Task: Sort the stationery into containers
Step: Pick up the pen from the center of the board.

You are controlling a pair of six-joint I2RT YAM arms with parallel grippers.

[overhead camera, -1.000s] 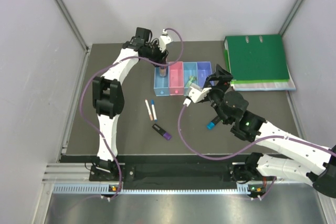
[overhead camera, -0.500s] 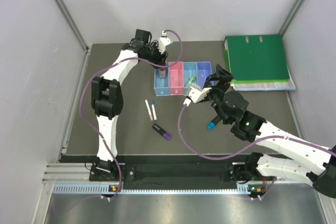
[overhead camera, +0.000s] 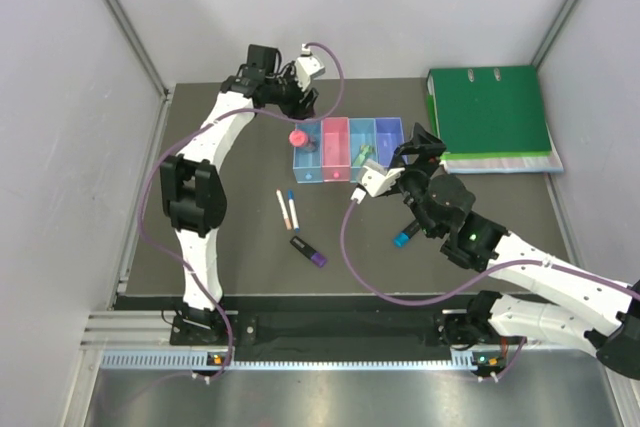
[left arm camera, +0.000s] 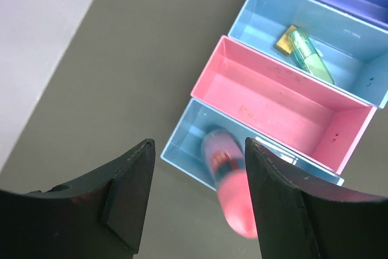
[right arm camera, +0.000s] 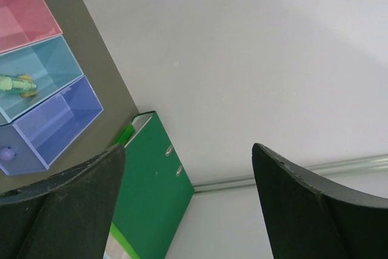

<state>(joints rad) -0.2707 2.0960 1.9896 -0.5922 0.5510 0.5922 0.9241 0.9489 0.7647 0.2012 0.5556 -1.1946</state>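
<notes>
Four bins, both claws released

Left claw (left arm camera: 199, 142) hangs spread over the light blue bin (left arm camera: 179, 127). Thick pink marker (left arm camera: 233, 192), blurred, tilts at one end of that bin, touching neither finger. Mint marker (left arm camera: 310, 59) and tan eraser (left arm camera: 285, 39) lie in the blue bin (left arm camera: 357, 50). Right claw (right arm camera: 188, 147) gapes wide, facing the green binder (right arm camera: 151, 174). Two white pens (overhead camera: 286, 208), a purple-ended black marker (overhead camera: 309, 250) and a blue-ended black marker (overhead camera: 404, 237) lie on the desk (overhead camera: 230, 237).

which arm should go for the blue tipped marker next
Right, I'd say. The blue-tipped marker lies close beside the right arm, and the right fingers are open and empty. The left fingers are open too, but sit over the light blue bin, farther from it.
</notes>
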